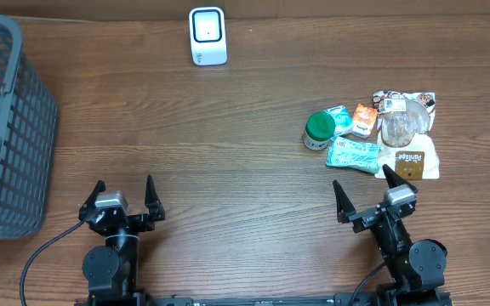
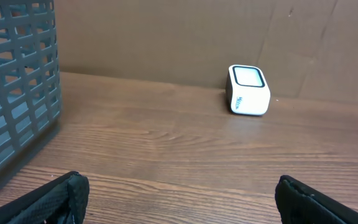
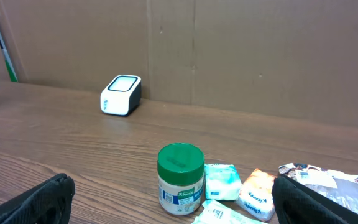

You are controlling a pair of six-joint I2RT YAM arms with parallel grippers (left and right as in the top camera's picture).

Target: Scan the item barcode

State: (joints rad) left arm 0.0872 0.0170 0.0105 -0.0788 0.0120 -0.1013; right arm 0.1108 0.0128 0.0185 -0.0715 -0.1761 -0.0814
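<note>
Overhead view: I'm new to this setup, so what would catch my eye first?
A green-lidded jar heads a huddle of packets on the right of the table. A white barcode scanner stands alone at the far edge, and a grey mesh basket fills the left edge.

Overhead looks straight down on the whole surface (image 1: 228,170); both wrist views sit low, facing the far wall (image 2: 166,31); all three share the white scanner (image 1: 207,36).
</note>
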